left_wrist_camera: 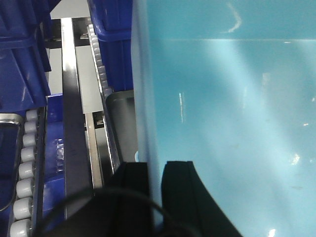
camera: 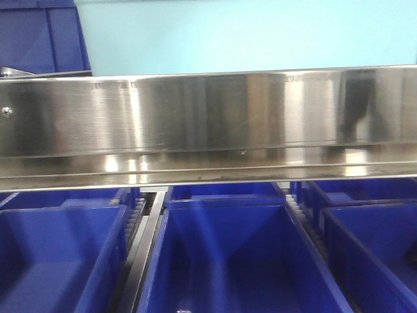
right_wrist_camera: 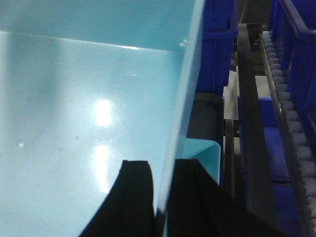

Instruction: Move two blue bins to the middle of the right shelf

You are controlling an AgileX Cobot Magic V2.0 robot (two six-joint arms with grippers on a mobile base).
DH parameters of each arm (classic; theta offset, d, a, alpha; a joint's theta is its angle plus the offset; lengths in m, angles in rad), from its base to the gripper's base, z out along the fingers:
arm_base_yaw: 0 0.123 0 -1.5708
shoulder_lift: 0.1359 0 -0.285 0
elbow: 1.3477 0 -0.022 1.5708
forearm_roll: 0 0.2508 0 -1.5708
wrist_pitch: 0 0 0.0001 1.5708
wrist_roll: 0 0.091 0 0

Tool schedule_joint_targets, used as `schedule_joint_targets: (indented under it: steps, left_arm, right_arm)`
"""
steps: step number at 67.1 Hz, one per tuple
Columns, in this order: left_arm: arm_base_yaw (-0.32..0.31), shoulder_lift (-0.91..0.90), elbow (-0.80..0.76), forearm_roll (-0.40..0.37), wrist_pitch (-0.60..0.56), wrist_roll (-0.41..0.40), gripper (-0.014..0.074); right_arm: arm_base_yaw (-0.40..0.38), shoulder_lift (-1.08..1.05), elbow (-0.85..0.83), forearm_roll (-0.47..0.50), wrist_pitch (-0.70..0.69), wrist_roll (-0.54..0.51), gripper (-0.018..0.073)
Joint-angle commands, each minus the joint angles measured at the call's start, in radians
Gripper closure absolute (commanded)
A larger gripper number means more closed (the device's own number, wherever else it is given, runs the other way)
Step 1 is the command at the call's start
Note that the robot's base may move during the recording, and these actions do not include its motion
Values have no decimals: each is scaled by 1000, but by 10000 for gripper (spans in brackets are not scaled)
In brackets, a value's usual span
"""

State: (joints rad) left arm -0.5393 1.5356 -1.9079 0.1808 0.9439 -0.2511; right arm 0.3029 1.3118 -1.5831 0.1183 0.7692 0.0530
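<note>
The left fingers (left_wrist_camera: 180,195) and right fingers (right_wrist_camera: 132,190) each pinch a blue bin (left_wrist_camera: 232,123) wall (bare plastic inside).

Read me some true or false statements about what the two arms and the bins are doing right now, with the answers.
1. The left fingers straddle a wall of the pale blue bin. True.
2. The right fingers hang open, clear of the bin. False: they are closed on a wall of it too.
3. In the front view, dark blue crates sit below the steel rail. True.
4. The pale blue bin is packed with parts. False: the inside that shows is bare.
</note>
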Motion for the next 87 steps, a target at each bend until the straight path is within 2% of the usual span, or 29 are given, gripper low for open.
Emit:
schedule_joint_targets:
  steps: [1, 52, 67, 80, 84, 87]
  left_arm:
    - [-2, -14, -10, -8, -51, 5, 707]
    - [-2, -14, -10, -8, -51, 5, 707]
    - [-2, -14, -10, -8, -53, 5, 707]
    - [-2, -14, -10, -17, -50, 5, 707]
    - [-2, -14, -10, -33, -43, 5, 707]
    - [-2, -14, -10, -73, -25, 5, 707]
  right_arm:
    - [-2, -8, -11, 1, -53, -19, 711]
    - [-2, -8, -11, 1, -55, -19, 711]
    - [-2, -8, -11, 1, -117, -19, 711]
    - [-2, -8, -11, -4, -87, -19, 711]
    - [-4, -8, -11, -17, -74, -19, 711]
    - [-6, -8, -11, -26, -71, -19, 711]
